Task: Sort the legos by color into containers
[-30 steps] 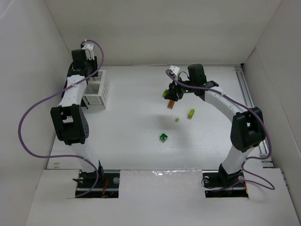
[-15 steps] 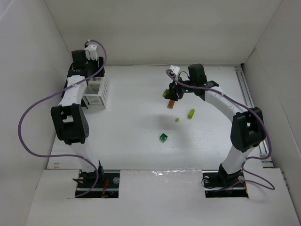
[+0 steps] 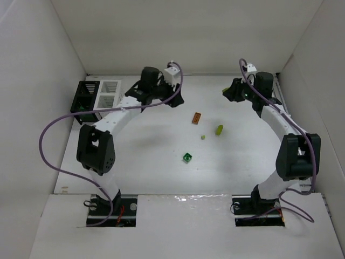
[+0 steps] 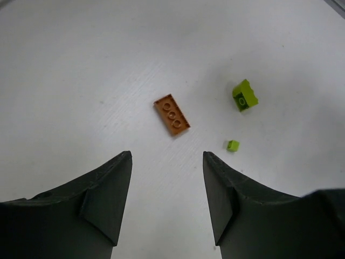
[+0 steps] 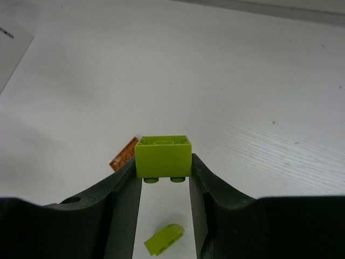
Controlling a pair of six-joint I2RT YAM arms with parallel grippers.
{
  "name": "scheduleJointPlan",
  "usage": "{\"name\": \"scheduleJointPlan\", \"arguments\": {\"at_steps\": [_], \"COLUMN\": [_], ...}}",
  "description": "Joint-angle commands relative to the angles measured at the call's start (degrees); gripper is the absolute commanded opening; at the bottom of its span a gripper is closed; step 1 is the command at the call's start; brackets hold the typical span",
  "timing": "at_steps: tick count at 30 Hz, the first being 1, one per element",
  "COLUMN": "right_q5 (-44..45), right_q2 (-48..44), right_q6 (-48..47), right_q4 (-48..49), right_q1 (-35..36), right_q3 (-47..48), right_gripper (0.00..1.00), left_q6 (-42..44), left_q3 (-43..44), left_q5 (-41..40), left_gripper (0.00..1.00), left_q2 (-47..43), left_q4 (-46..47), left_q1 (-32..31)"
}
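Note:
My left gripper (image 3: 164, 90) (image 4: 166, 156) hangs open and empty over the table's middle back, to the right of the containers. These are a black bin (image 3: 88, 95) and a white bin (image 3: 110, 91) at the back left. Ahead of it lie an orange lego plate (image 4: 171, 115) (image 3: 197, 117), a yellow-green brick (image 4: 245, 95) (image 3: 219, 129) and a tiny yellow-green piece (image 4: 232, 145) (image 3: 203, 137). Near the back right my right gripper (image 3: 230, 90) (image 5: 163, 164) is shut on a yellow-green brick (image 5: 163, 156), held above the table. A green brick (image 3: 187, 157) lies nearer the front.
White walls enclose the table on the left, back and right. A rail (image 3: 280, 102) runs along the right edge. Purple cables (image 3: 51, 135) loop off both arms. Another yellow-green piece (image 5: 164, 240) shows on the table beneath the right fingers.
My left arm has swung right from above the bins to the middle back, and its gripper has opened. The right gripper, still holding the yellow-green brick, has drawn back to the right.

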Motion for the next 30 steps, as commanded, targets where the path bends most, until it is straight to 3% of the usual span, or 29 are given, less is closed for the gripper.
{"name": "scheduleJointPlan", "arguments": {"at_steps": [1,7,15,25,30], "right_q5": [4.16,3.63,3.02,1.27,0.73], "right_q2": [-4.74,-9.66,-14.14,-15.20,-15.20], "right_q6": [6.59,7.12,7.12,7.12,7.12], "right_q4": [5.56,5.56,5.56,5.56,5.56], "right_q1": [-0.72,-2.66,-4.32,-6.08,-6.08], "right_q3": [-1.81,-6.20,-10.52,-11.04,-11.04], "right_gripper": [0.00,0.00,0.00,0.00,0.00], "left_q6": [-6.59,-8.98,-9.95,-11.62,-11.62], "left_q3": [0.50,12.00,21.77,20.46,20.99], "left_q5": [-7.34,-12.56,-20.46,-32.23,-29.62], "left_gripper": [0.51,0.56,0.57,0.62,0.63], "left_q2": [2.84,15.65,25.43,27.63,28.78], "left_q4": [4.38,-2.18,-5.02,-4.49,-4.49], "left_q1": [-4.32,-11.88,-16.01,-17.78,-17.78]}}
